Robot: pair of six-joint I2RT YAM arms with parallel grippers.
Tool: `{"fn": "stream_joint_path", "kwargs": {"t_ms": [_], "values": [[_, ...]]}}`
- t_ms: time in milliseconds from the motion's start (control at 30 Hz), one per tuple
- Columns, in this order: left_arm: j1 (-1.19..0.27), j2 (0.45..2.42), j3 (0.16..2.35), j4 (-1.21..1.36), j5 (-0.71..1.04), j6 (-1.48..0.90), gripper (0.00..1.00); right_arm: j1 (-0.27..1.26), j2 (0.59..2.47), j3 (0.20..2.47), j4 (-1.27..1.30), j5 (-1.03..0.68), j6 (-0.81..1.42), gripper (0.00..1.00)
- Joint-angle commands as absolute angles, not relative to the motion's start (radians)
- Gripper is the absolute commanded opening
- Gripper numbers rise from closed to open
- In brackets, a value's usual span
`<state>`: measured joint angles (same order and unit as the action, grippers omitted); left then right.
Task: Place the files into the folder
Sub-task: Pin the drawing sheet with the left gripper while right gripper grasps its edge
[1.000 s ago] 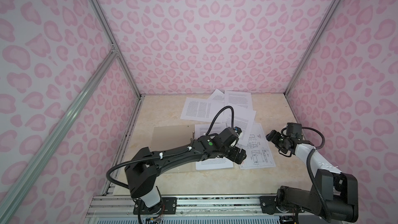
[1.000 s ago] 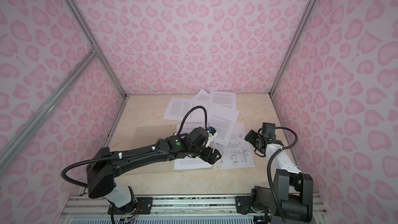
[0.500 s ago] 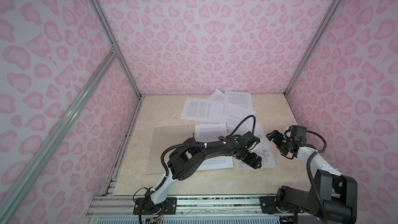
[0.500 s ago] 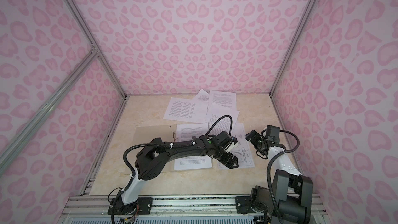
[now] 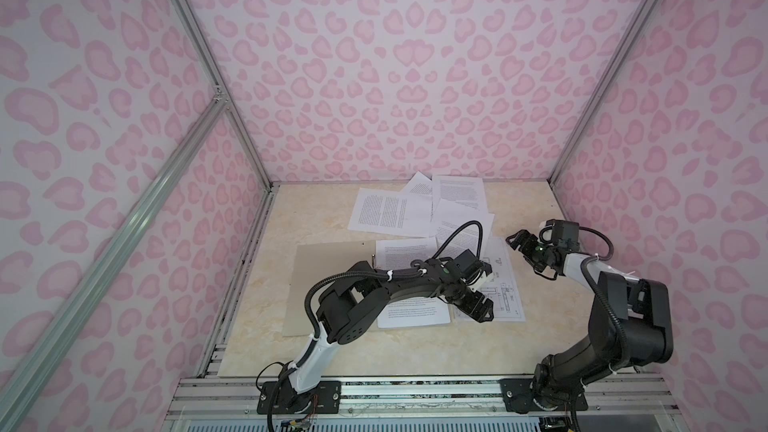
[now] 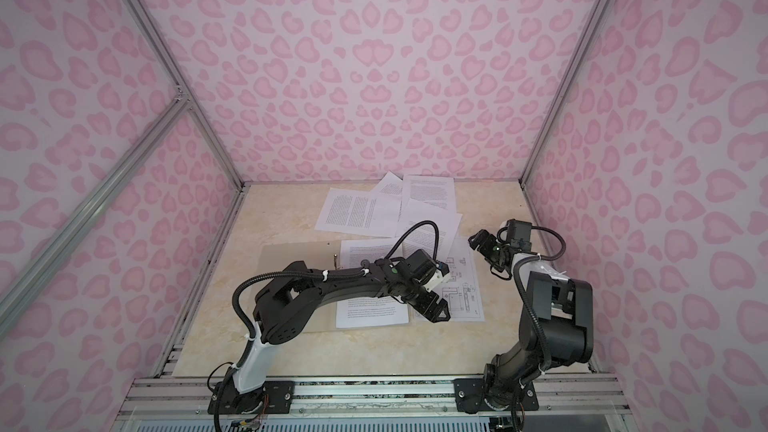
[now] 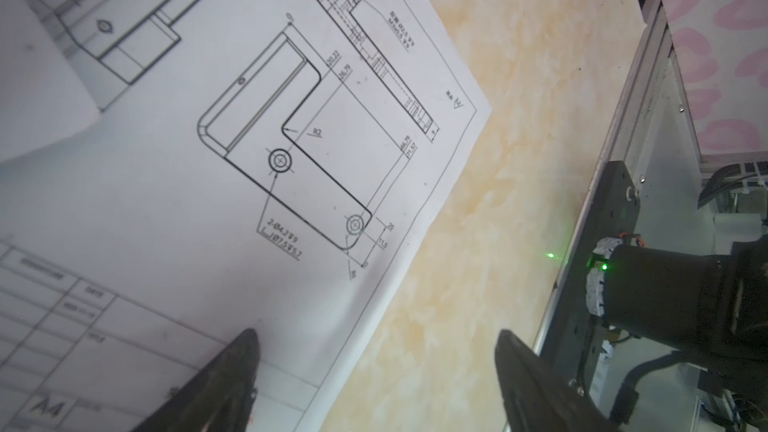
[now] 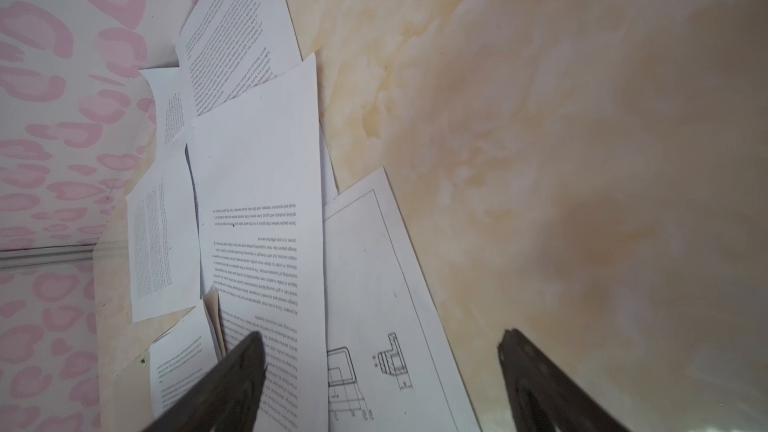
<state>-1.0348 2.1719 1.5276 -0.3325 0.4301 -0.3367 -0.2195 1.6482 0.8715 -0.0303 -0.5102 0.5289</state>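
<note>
- Found the left claw farther right than a second ago, off the text sheet and out over the near part of the drawing sheet.
- Noted its jaws spread wide, gripping nothing. In the left wrist view, saw one finger over the sheet's title-block corner and the other over bare desk, with the paper's edge running between them.
- Found the right claw edged slightly farther and leftward, hanging just right of the drawing sheet's far corner, likewise wide open and empty.
- Saw the drawing sheet shift slightly left in that second. Logged most of the files in a loose overlapping heap at the far middle of the desk. Logged the text sheet and drawing sheet nearer, and the folder flat at the near left.
- Judged this as lining up on the drawing sheet's near right edge for a pick or a slide toward the folder; nothing filed by the move so far.
- Cannot tell whether the left fingers touch the paper or hover above it.
- Cannot tell whether the text sheet lies on the folder or just beside its right edge: join hidden under the left arm.
- Could not make out any red marks on the drawing; print on the far sheets too small to read.
</note>
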Motion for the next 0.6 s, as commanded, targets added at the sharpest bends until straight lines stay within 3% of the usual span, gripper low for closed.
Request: {"fn": "stream_joint_path", "kwargs": {"t_ms": [0, 333, 567], "values": [[-1.02, 2.186, 1.497, -0.517, 0.315, -0.301, 0.91, -0.193, 1.745, 0.951, -0.024, -0.533, 0.482, 0.89], [-1.001, 2.159, 1.441, -0.532, 0.27, -0.282, 0.9, -0.171, 1.941, 1.182, -0.146, -0.505, 0.421, 0.88], [-0.991, 2.165, 1.442, -0.522, 0.279, -0.281, 0.9, -0.14, 2.025, 1.223, -0.178, -0.594, 0.413, 0.88]]}}
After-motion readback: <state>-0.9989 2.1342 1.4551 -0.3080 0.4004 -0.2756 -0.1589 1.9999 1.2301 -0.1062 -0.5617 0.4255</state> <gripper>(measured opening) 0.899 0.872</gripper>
